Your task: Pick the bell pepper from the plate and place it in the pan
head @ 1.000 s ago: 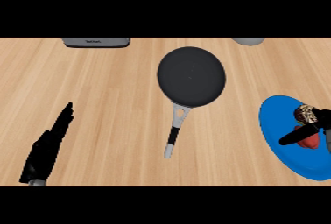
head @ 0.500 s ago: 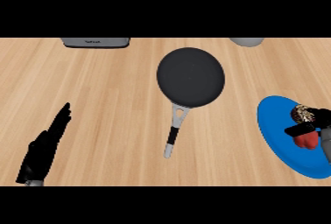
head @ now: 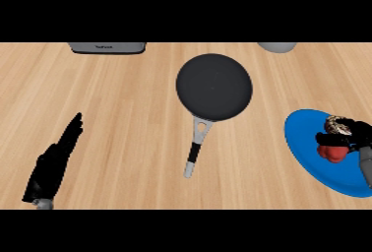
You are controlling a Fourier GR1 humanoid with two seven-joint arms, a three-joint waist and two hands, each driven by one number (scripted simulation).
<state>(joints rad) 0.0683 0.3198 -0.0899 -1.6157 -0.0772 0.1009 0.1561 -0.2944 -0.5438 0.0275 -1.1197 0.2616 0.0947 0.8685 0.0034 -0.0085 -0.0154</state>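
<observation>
Head view: right hand (head: 347, 134) grips bell pepper (head: 333, 153)

My right hand (head: 354, 134) has stayed in about the same place since a second ago, and its fingers have curled in over the red bell pepper (head: 333, 152) on the blue plate (head: 305, 152). The pepper sits slightly further left than before.
</observation>
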